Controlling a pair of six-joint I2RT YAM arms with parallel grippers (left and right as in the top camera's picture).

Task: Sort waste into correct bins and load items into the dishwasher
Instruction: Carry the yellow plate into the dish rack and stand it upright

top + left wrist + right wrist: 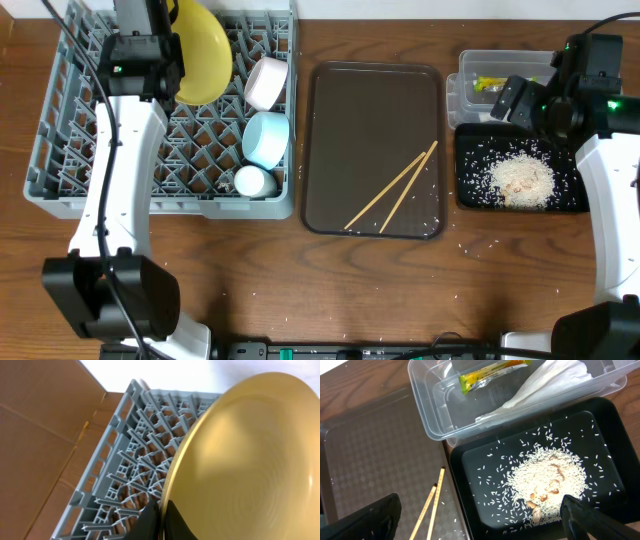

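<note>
**Yellow plate held at the rack — right claw released**

The yellow plate (250, 460) is grasped by its rim in the clenched left gripper (161, 520) and held on edge over the far part of the grey dish rack (70, 150). Along the rack's right side a white bowl (267, 82), a light blue bowl (266, 138) and a small white cup (254, 181) are seated, far to near. Two wooden chopsticks (395, 188) are laid on the near right of the brown serving tray (375, 110). The right gripper (480, 522) is spread wide and empty above the black tray (610, 435), where rice scraps (545, 477) are heaped. In the clear tub (435, 405) just beyond — touching the tray — a green-yellow wrapper (490, 371) and a white napkin (545, 382) are contained.
</note>
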